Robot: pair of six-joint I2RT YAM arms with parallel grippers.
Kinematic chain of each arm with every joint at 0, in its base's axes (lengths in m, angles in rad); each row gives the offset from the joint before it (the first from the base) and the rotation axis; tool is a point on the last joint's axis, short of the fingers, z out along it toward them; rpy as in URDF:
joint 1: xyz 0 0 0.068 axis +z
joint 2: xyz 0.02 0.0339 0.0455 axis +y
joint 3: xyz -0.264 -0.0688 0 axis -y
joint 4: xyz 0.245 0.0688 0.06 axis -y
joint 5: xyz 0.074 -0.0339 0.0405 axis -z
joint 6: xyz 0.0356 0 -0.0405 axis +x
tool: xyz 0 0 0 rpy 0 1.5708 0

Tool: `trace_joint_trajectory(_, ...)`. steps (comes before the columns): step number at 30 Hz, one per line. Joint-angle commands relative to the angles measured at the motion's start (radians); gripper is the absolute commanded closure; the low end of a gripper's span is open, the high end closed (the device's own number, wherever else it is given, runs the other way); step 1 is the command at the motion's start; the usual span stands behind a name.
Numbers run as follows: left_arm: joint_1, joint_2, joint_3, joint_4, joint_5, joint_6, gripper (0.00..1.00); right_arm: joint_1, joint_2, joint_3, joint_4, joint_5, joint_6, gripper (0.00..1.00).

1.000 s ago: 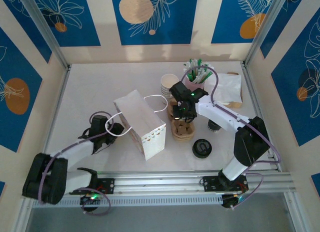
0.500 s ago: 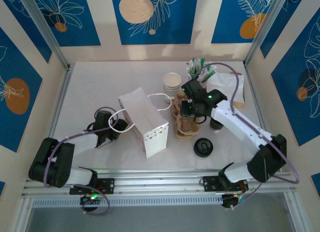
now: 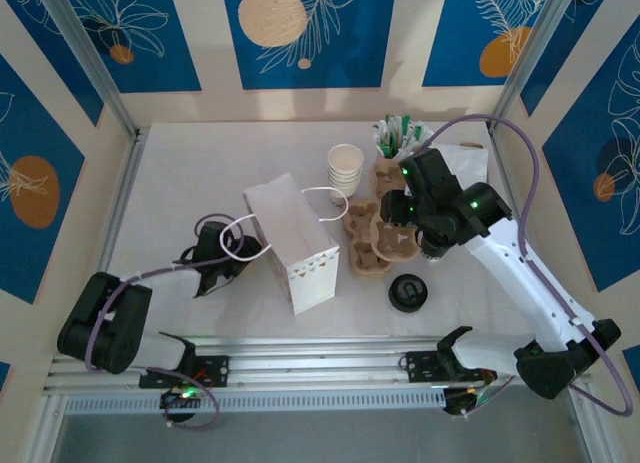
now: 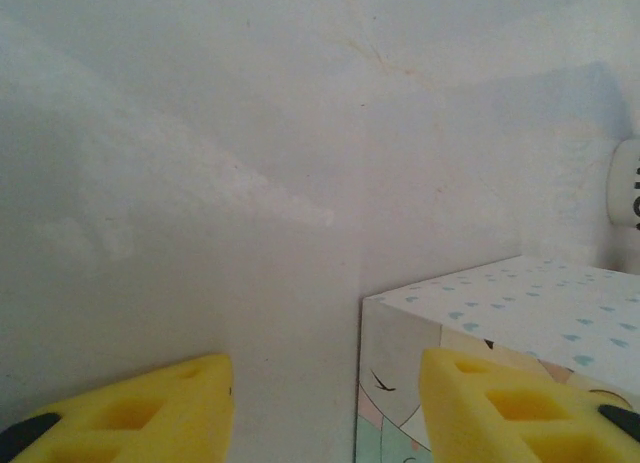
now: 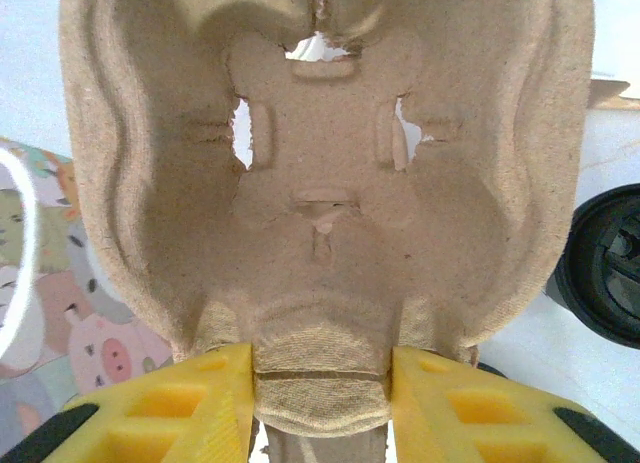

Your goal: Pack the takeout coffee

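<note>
We count one white paper bag [image 3: 290, 245] with two loop handles, one at the left side [image 3: 322, 195] and one at the right side [image 3: 236, 235]. There are at least two pulp cup carriers [image 3: 378, 239]. We see one stack of paper cups [image 3: 344, 168], though we cannot tell how many cups are in it. One black lid [image 3: 406, 293] lies flat, and one more dark round thing [image 3: 432, 249] is too hidden to name. One pink cup [image 3: 396, 169] holds green-and-white sticks, too small to count. One pile of white paper [image 3: 462, 169] lies behind. We count two robot arms, left [image 3: 150, 283] and right [image 3: 520, 268].
</note>
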Motion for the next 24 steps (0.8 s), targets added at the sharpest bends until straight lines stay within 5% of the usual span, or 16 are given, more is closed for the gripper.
trace_joint_trajectory(1, -0.057, 0.016, -0.018, 0.178, 0.138, -0.012, 0.48, 0.039, -0.024, 0.064, -0.027, -0.009, 0.001, 0.61)
trace_joint_trajectory(13, 0.039, -0.372, 0.083, -0.405, -0.1, 0.11, 0.58, 0.135, -0.038, 0.152, -0.03, 0.025, -0.002, 0.61)
trace_joint_trajectory(18, 0.131, -0.258, 0.119, -0.296, 0.043, 0.079, 0.61, 0.169, -0.035, 0.196, -0.018, 0.024, -0.019, 0.61)
trace_joint_trajectory(24, 0.114, -0.082, 0.157, -0.022, 0.208, -0.016, 0.56, 0.22, -0.023, 0.261, -0.01, 0.043, -0.037, 0.61)
